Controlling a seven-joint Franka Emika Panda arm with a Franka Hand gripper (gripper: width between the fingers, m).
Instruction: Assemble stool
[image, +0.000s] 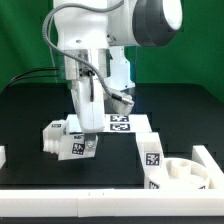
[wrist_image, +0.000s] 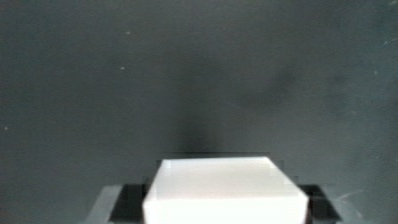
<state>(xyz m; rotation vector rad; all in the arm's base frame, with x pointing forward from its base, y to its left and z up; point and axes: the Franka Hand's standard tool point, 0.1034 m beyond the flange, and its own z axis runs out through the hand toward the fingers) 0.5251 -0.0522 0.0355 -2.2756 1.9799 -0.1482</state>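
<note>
A short blocky white plastic leg (wrist_image: 217, 188) is gripped by the claw (image: 83, 138); the round white dish-like seat (image: 195, 172) is seen toward the exterior view's right.

The black table (image: 30, 110) carries the marker board (image: 122, 124) in the middle. The round seat (image: 195, 178) lies near right, with a leg (image: 152, 158) just beside it.
</note>
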